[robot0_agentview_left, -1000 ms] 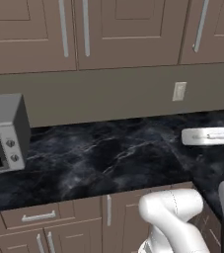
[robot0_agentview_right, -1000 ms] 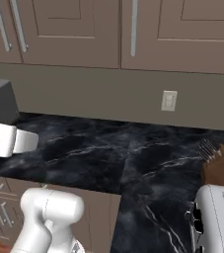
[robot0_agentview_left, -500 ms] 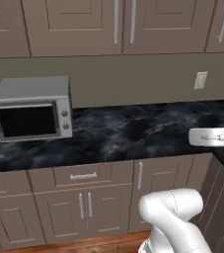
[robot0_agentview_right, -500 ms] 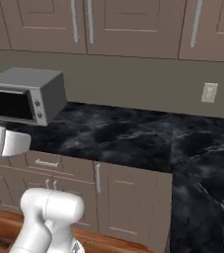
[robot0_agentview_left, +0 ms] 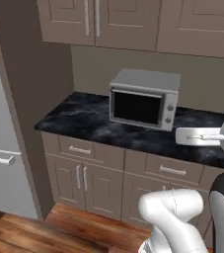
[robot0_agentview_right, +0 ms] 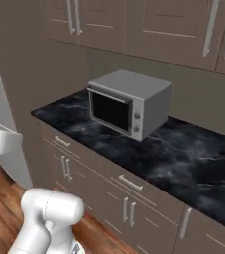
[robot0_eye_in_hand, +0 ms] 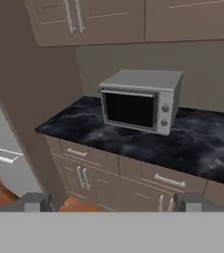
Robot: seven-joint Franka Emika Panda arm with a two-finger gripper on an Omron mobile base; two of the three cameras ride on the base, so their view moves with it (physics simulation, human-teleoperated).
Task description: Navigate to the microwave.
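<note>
The gripper hangs spread and empty, and the microwave is the silver two-knob appliance on the black counter; a heavy, rigid, glass-doored box like that wants approaching, not gripping.

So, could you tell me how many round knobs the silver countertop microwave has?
2: on the silver microwave's right panel, an upper knob and a lower knob directly beneath it.

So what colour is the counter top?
Black with grey marbling; the counter shows best in the right base view.
</note>
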